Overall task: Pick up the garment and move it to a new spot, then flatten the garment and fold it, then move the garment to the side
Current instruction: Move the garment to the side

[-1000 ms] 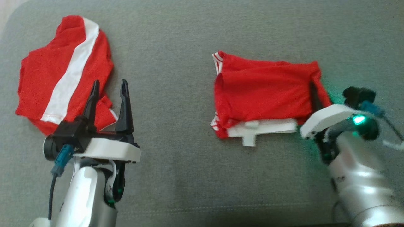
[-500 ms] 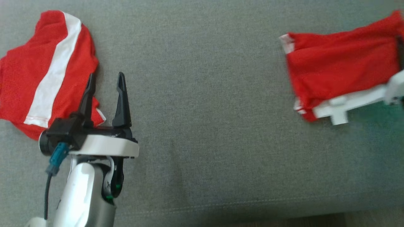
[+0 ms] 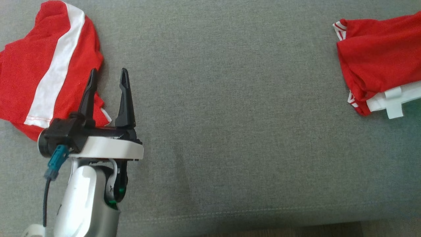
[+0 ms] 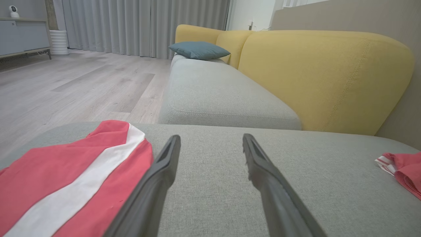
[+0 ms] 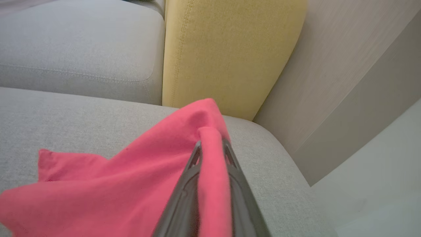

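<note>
Head view: the folded garment [image 3: 378,56] sits at the grey cushion's [image 3: 230,138] right end. Left wrist view: left tool [image 4: 211,141] apart, empty. Right wrist view: right tool [image 5: 210,148] clamped on the garment's edge. Likely the final sideways move; next, lower and release.

Home living room. Sofa with grey seat cushions [image 4: 223,95] and yellow backrests [image 4: 322,75]; one blue-grey pillow [image 4: 199,50] on the far seat. Pale wood-plank floor [image 4: 75,82]. Full-length grey curtains [image 4: 141,26] along the far wall. Low grey cabinet [image 4: 19,39] at far left, ribbed white cylinder [image 4: 60,42] beside it.
</note>
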Motion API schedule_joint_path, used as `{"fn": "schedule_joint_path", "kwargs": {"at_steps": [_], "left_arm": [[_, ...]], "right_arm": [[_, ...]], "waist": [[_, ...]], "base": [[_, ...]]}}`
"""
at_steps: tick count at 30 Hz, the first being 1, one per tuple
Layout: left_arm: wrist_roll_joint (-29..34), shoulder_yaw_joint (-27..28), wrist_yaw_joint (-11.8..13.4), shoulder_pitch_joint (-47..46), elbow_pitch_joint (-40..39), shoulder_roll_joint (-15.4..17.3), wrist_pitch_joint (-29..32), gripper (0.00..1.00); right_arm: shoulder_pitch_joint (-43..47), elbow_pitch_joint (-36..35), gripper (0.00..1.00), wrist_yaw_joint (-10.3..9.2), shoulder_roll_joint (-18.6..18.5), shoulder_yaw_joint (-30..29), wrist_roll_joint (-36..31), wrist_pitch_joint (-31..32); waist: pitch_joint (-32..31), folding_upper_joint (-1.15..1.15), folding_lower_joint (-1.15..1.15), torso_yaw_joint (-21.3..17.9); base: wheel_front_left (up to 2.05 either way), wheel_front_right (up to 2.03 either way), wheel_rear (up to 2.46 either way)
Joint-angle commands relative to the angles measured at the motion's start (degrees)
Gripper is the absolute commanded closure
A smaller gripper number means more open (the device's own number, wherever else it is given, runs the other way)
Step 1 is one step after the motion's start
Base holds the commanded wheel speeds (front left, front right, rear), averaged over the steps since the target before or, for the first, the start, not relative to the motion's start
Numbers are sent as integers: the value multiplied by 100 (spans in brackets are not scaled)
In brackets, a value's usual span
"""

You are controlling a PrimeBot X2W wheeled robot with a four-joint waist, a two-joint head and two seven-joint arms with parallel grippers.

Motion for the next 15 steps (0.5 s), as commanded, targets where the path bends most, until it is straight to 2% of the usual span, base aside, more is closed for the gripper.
{"fn": "schedule_joint_path", "kwargs": {"at_steps": [1, 2, 3, 4, 15], "left_arm": [[44, 227, -20, -123, -211, 49, -30, 0], [47, 231, -21, -114, -207, 49, -30, 0], [50, 233, -23, -103, -198, 49, -30, 0], [51, 231, -24, -89, -184, 49, -30, 0], [-53, 139, 29, 11, -74, 49, -30, 0]], "right_arm": [[55, -246, 95, 37, -21, -42, -25, -23], [65, -271, 66, 37, 50, -103, 32, -17], [78, -312, 22, 37, 115, -141, 89, -34], [99, -358, 0, 37, 155, -152, 121, -65], [303, -872, 0, 37, 485, -104, 142, -287]], "waist": [[-18, 0, -1, -4], [-32, 0, -1, -9], [-52, 0, -1, -15], [-79, 0, -1, -23], [-567, 0, -1, -24]], "base": [[0, 0, 0], [0, 0, 0], [0, 0, 0], [0, 0, 0], [0, 0, 0]]}}
